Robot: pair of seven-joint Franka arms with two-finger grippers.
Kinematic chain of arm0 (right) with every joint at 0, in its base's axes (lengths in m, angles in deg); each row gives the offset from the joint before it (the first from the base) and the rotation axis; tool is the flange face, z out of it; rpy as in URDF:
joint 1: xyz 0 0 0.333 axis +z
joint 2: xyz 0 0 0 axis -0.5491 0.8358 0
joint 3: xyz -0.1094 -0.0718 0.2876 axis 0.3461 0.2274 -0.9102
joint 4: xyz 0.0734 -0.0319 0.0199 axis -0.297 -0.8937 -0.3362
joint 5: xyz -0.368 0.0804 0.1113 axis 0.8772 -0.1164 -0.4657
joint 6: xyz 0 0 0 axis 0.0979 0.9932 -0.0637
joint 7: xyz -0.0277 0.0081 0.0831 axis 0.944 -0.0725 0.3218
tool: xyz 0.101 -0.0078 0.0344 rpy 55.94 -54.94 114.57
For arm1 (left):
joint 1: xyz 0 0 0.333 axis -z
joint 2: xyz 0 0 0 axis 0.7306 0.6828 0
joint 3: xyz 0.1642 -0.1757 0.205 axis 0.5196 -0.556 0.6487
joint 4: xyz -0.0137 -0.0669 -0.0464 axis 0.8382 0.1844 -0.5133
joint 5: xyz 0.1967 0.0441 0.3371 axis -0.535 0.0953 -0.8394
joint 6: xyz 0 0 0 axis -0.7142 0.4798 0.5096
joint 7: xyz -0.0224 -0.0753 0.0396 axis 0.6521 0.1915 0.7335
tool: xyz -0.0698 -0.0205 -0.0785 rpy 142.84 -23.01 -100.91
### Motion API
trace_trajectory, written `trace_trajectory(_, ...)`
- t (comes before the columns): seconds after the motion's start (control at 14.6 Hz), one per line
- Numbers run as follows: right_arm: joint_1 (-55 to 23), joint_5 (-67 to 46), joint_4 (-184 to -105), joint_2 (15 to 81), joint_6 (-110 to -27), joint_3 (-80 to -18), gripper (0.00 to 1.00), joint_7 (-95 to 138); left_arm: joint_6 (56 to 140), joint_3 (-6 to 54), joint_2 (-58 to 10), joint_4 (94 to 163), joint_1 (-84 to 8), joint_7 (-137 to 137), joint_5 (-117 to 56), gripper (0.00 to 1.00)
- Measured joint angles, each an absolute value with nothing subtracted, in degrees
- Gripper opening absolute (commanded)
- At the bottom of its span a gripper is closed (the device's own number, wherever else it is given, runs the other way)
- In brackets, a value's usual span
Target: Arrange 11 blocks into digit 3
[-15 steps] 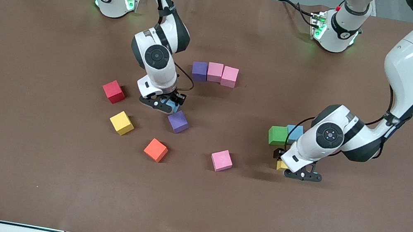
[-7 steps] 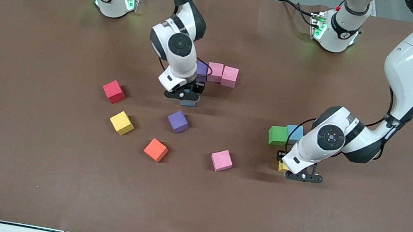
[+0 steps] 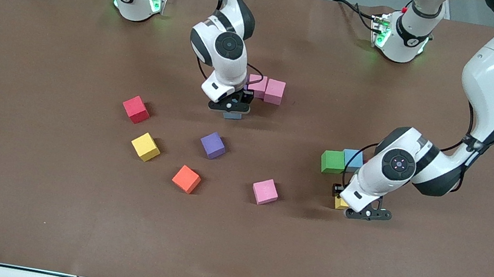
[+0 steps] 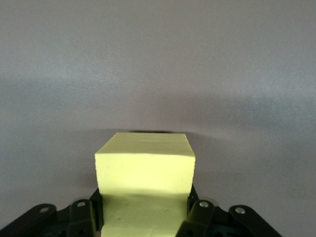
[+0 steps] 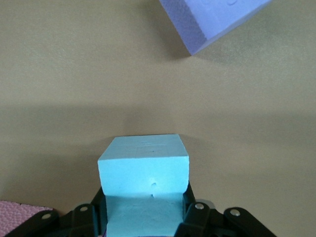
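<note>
My right gripper [image 3: 232, 109] is shut on a light blue cube [image 3: 232, 115], low over the table beside the row's two pink cubes [image 3: 257, 85] [image 3: 274, 91]. My right wrist covers that row's purple cube. In the right wrist view the light blue cube [image 5: 144, 173] sits between the fingers [image 5: 196, 212], with a purple cube [image 5: 217, 19] further off. My left gripper [image 3: 357, 209] is shut on a yellow cube [image 3: 340, 204], which fills the jaws in the left wrist view [image 4: 144, 177]. A green cube [image 3: 332, 162] and a light blue cube [image 3: 353, 158] touch beside it.
Loose cubes lie nearer the front camera than the row: red [image 3: 136, 109], yellow [image 3: 145, 146], purple [image 3: 213, 145], pink [image 3: 264, 191] and the orange cube [image 3: 186, 179]. The brown table [image 3: 16, 200] is bare along its front edge.
My right gripper has carried the light blue cube from beside the loose purple cube up to the pink and purple row. My left gripper has shifted slightly toward the front camera with the yellow cube.
</note>
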State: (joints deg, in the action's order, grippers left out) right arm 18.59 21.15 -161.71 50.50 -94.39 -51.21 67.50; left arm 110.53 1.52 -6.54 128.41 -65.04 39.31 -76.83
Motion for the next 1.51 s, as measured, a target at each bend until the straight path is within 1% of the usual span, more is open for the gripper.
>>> trace_trajectory(0.34, 19.46, 21.15, -161.97, 50.5, -94.31, -51.22, 0.08, 68.76, 107.2, -0.18, -6.87, 127.08, -65.23, 40.75, -76.83, 0.43)
trace_trajectory(1.51, 21.05, 21.15, -162.46, 50.5, -94.24, -51.24, 0.08, 71.04, 106.89, -0.18, -7.22, 126.49, -65.33, 40.78, -76.83, 0.44)
